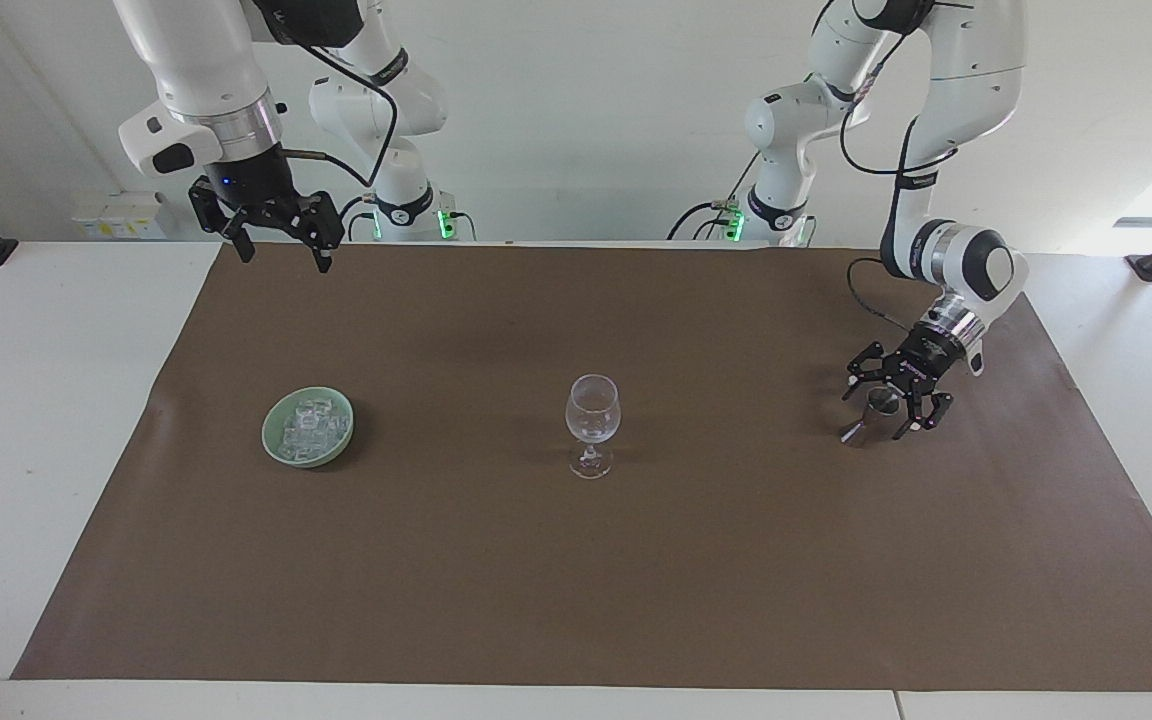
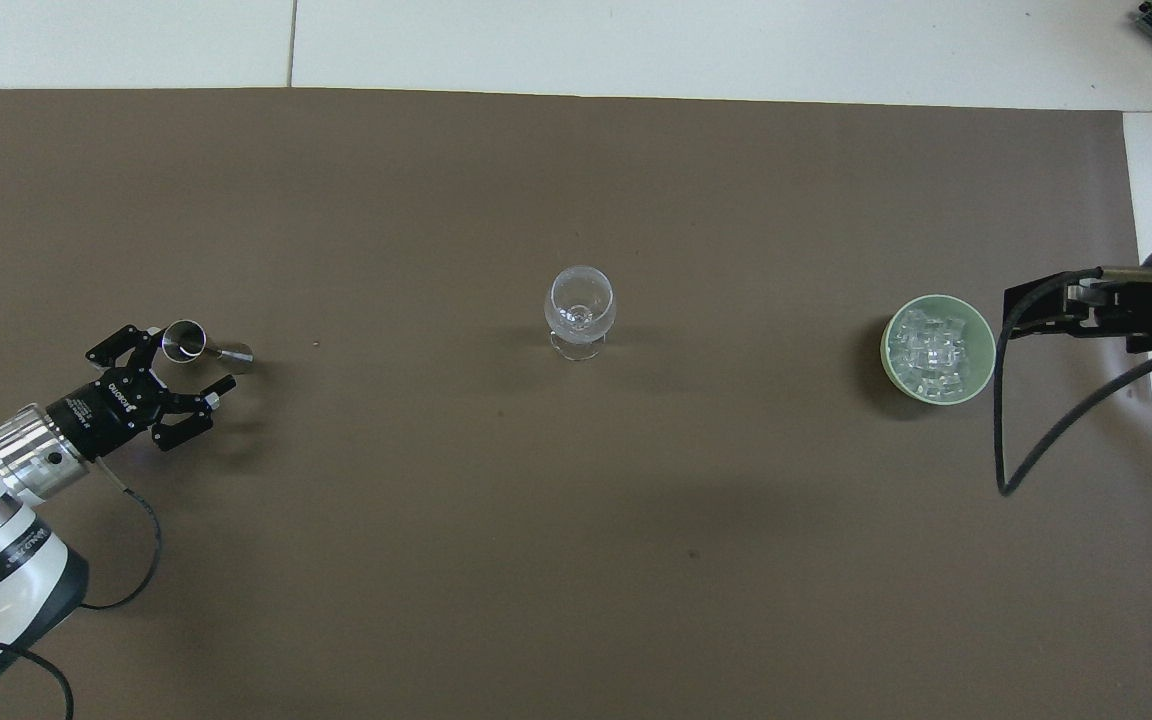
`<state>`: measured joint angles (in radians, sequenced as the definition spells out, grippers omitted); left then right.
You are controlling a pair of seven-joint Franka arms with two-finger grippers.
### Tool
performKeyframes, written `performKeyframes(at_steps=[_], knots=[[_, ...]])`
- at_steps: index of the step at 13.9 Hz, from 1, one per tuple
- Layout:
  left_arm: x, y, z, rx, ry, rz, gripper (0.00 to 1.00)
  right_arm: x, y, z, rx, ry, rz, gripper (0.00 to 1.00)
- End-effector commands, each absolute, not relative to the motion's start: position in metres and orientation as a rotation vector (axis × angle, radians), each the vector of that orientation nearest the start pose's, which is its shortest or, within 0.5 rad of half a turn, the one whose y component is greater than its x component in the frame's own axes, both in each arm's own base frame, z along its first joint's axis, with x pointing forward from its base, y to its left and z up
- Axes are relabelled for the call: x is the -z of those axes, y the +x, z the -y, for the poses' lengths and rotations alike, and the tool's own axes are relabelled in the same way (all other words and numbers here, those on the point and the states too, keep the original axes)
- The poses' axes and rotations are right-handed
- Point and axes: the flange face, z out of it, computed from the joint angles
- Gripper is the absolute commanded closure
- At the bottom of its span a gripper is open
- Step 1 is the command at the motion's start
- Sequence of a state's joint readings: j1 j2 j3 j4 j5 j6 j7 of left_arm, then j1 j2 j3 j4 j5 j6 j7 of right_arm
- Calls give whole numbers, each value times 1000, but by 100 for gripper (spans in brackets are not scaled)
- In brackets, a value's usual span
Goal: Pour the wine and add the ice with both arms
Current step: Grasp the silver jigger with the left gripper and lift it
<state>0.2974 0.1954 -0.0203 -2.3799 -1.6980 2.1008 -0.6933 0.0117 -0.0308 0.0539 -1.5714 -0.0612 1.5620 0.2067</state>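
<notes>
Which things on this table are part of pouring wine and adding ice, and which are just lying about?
Part of the job:
- small steel measuring cup, between open left gripper fingers
- clear stemmed wine glass
- clear ice cubes in pale green bowl
- open right gripper, waiting

Lying about:
- brown table mat

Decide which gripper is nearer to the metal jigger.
Left. The left gripper has its open jaws around the metal jigger. The right gripper waits raised at the other end of the table, nearer the robots than the ice.
</notes>
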Motion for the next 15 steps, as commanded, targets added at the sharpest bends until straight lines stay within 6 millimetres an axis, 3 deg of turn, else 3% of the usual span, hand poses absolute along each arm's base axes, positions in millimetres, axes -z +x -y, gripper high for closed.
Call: performKeyframes(at_steps=[1, 3, 7, 15], knots=[[-235, 484, -85, 619, 766, -1845, 10, -642, 536, -28, 33, -3193, -191, 0], [-236, 484, -83, 620, 757, -1842, 22, -642, 536, -28, 33, -3193, -191, 0], [-236, 484, -84, 620, 754, -1844, 33, -642, 536, -28, 33, -3192, -191, 0], [-236, 484, -84, 619, 751, -1844, 75, -642, 536, -28, 33, -3193, -191, 0]])
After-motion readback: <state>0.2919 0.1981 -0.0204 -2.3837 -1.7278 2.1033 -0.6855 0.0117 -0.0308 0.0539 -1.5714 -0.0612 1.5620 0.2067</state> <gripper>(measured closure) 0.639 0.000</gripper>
